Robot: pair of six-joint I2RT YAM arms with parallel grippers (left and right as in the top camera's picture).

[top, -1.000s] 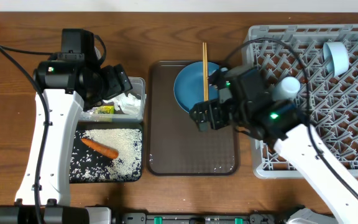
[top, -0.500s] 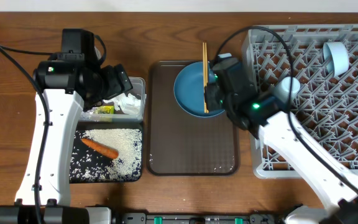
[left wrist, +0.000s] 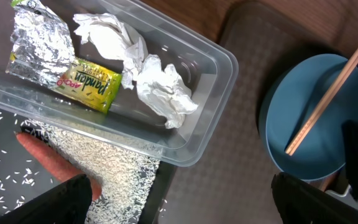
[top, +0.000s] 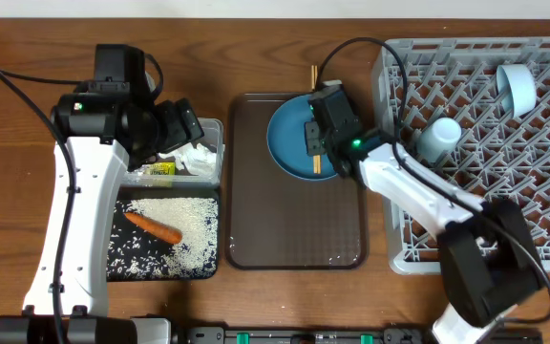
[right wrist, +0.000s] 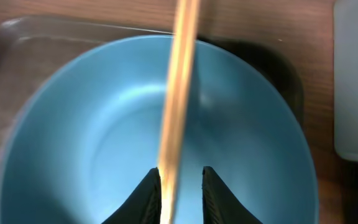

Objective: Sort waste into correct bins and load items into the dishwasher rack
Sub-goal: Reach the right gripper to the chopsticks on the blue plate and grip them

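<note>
Right gripper point(right wrist: 181, 186) swung toward 12 o'clock, onto blue plate point(right wrist: 241, 143). Jaws narrowed astride chopsticks point(right wrist: 178, 93), one finger touching, firm clamp not confirmed. Chopsticks lie across plate at 12 o'clock end of brown tray point(top: 294, 229). Left gripper point(left wrist: 188, 193) spread wide above clear tub point(left wrist: 225, 62). Judged: chopstick pickup for dishwasher rack point(top: 542, 191) starting.

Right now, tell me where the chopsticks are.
Overhead view, mid-table: the chopsticks lie across the blue plate on the brown tray, between the clear tub at left and the grey rack at right, the right pincer around them.

Chopsticks point(left wrist: 328, 99) lie across the plate point(top: 289, 139) on the tray point(top: 294, 220), left of the rack point(top: 523, 153).
</note>
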